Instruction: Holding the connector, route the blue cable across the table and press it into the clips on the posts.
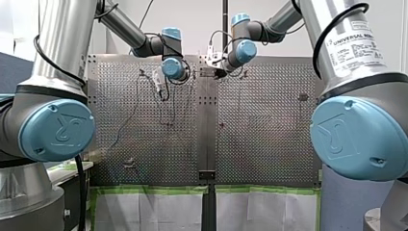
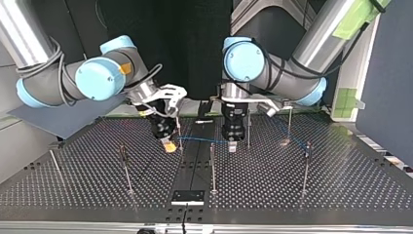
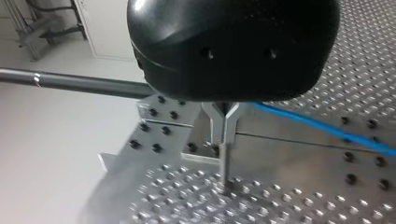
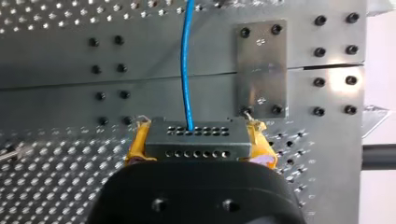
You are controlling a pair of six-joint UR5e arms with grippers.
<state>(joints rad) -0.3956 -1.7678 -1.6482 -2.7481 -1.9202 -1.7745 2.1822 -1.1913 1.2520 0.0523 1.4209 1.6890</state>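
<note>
In the right wrist view my right gripper (image 4: pixel 195 140) has its yellow pads (image 4: pixel 136 144) shut on the grey connector (image 4: pixel 196 138), a block with rows of small holes. The blue cable (image 4: pixel 187 65) leaves the connector and runs straight ahead over the table. In the top view my right gripper (image 2: pixel 169 145) hangs low at centre left, and the blue cable (image 2: pixel 202 140) stretches from it to my left gripper (image 2: pixel 233 144). My left gripper (image 3: pixel 226 154) has thin metal fingers shut together, tips near the table. The blue cable (image 3: pixel 322 127) passes close beside them; a grip on it does not show.
Thin posts stand on the perforated table (image 2: pixel 341 185): one (image 2: pixel 212 168) in front of the grippers, others (image 2: pixel 125 168) (image 2: pixel 305 168) to either side, and two (image 2: pixel 248 127) (image 2: pixel 290 122) near my left arm. A small black plate (image 2: pixel 187 196) lies at the near edge.
</note>
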